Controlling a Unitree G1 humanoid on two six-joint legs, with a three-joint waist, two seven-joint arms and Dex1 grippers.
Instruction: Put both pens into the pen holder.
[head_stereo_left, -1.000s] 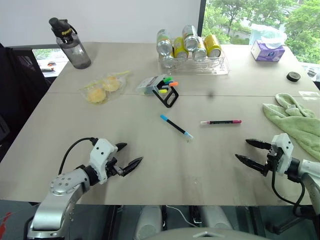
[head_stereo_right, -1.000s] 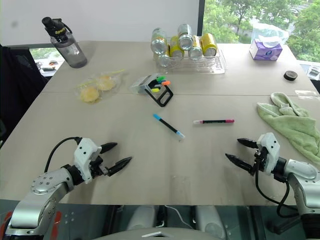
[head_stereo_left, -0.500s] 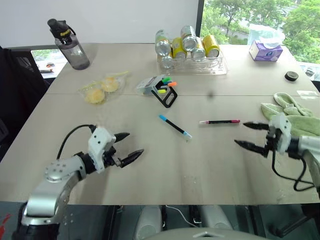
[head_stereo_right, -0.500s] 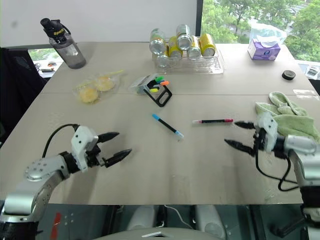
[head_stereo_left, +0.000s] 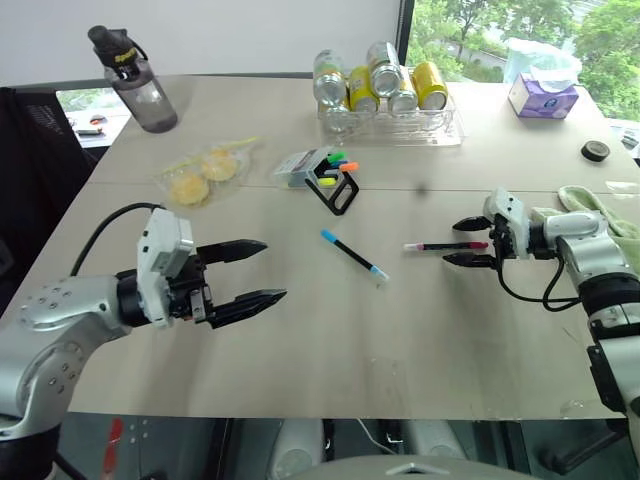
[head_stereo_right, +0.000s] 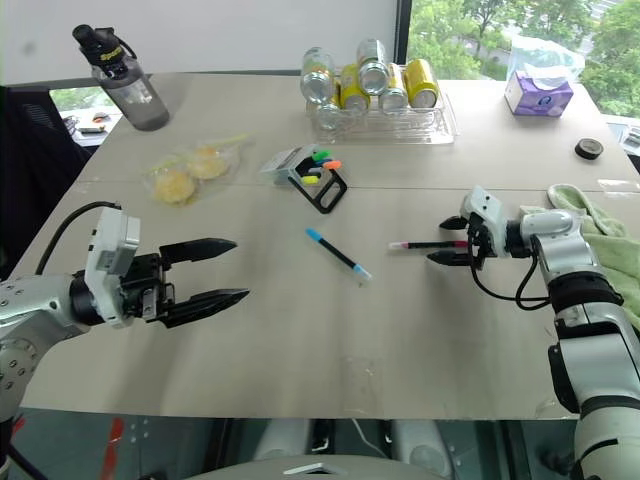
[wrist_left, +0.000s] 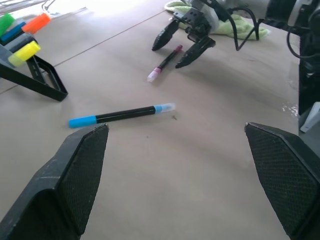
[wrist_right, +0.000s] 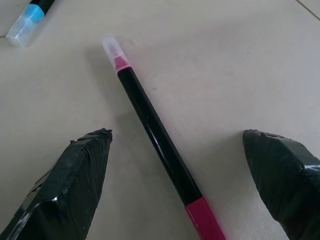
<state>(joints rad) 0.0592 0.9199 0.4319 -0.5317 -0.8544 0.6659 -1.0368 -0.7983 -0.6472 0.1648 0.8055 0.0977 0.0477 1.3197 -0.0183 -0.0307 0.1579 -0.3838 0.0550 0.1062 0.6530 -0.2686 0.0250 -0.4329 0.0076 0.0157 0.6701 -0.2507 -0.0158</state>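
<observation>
Black fingers of the right gripper (head_stereo_left: 466, 241) stand apart astride the magenta pen's (head_stereo_left: 445, 245) right end, at centre right of the frame; its barrel runs left-right. 1 blue-tipped pen (head_stereo_left: 353, 254) lies diagonally at centre, nearer the spread, empty left gripper (head_stereo_left: 255, 270). 2 pens, 1 tipped-over pen holder (head_stereo_left: 338, 190) above.

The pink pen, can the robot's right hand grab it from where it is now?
Probably yes. The right gripper is open, with one finger on each side of the pink pen, which lies flat on the table. Nothing sits between them.
</observation>
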